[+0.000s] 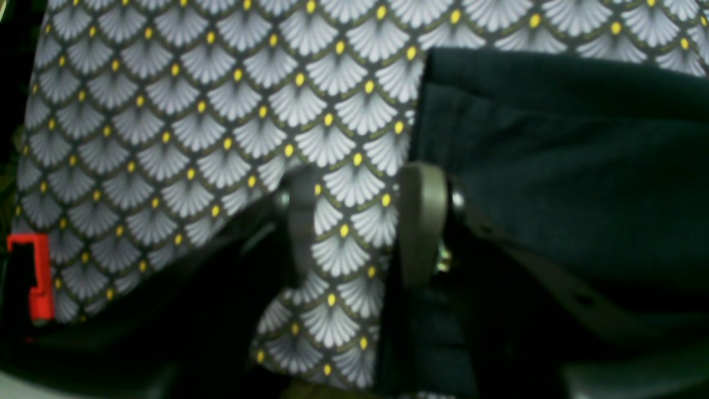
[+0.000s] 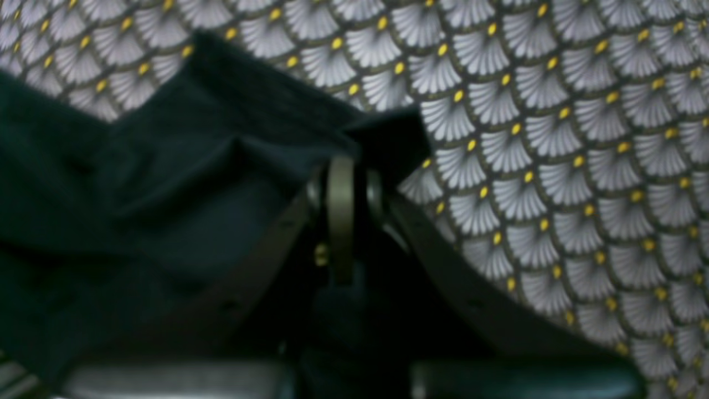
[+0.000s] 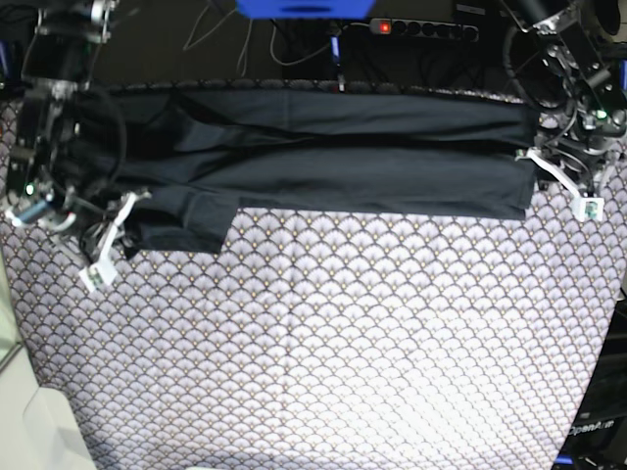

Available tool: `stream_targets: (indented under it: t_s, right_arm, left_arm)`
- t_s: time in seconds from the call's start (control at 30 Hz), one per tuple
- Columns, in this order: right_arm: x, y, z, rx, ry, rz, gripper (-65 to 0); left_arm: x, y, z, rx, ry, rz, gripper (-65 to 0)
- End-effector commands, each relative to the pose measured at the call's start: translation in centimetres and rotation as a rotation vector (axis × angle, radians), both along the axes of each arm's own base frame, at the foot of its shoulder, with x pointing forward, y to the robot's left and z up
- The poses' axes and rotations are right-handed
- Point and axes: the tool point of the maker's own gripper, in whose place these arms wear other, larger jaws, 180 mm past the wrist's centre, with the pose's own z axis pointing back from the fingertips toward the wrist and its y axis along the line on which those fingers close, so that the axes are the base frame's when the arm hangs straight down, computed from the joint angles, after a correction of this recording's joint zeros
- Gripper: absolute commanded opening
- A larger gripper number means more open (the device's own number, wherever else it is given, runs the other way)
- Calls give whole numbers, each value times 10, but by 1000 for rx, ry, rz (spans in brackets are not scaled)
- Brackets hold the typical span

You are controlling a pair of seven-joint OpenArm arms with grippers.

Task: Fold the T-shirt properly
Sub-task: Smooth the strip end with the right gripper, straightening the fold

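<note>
Charcoal T-shirt [image 3: 323,157] lies as a long folded band across the far side of the fan-patterned tablecloth [image 3: 323,343]. Right gripper [image 2: 354,183] pinches a cloth corner; left gripper [image 1: 360,221] jaws spread, one finger [image 1: 424,221] above the shirt's edge.

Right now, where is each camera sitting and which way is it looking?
Left wrist: sits on the left arm, looks down past the left gripper, jaws apart, at the T-shirt edge on the patterned tablecloth.
Right wrist: sits on the right arm, looks past the right gripper, shut on a T-shirt corner.
Base: sits high, looks down at the whole table; both arms show, the right gripper at its left, the left gripper at its right.
All views share the T-shirt and tablecloth.
</note>
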Motion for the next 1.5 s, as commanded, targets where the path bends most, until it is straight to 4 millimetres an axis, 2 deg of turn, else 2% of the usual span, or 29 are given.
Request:
stream_targets:
  t_s: [0.0,0.23,0.37,0.53,0.63,0.9,1.03,1.17,1.23,1.3,1.47]
  right_arm:
    - [5,4,19,1,-67,15,-650]
    - [-39,31,34,26,-101,98,-650]
    - [-65,24,40,47,-96,90,-650]
    - [-88,2,39,74,-80,35,-649]
    - [-105,-3,39,120,-80,25,-649]
    - [-139,1,30,193,-56,4,-649]
    - [-145,2,28,213,-58,-7,-649]
    - [-149,-8,15,218,-26,-44,-649]
    - [-153,-18,4,217,8,-68,-648]
    - [-145,-27,-1,220,5,-86,-648]
    - [-148,-53,-19,203,56,-137,-648]
  left_arm:
    - [9,4,14,21,-50,-6,-402]
    - [8,5,14,23,-46,-6,-402]
    - [8,5,14,24,-46,-7,-402]
    - [8,6,14,27,-43,-9,-402]
    - [8,7,15,28,-43,-9,-402]
    - [8,7,15,29,-45,-9,-402]
    - [7,7,15,31,-42,-9,-402]
    - [1,8,11,32,-28,-10,-402]
    - [-2,8,9,32,-22,-11,-402]
    - [-4,8,8,33,-16,-11,-402]
    - [-9,17,9,58,0,-17,-402]
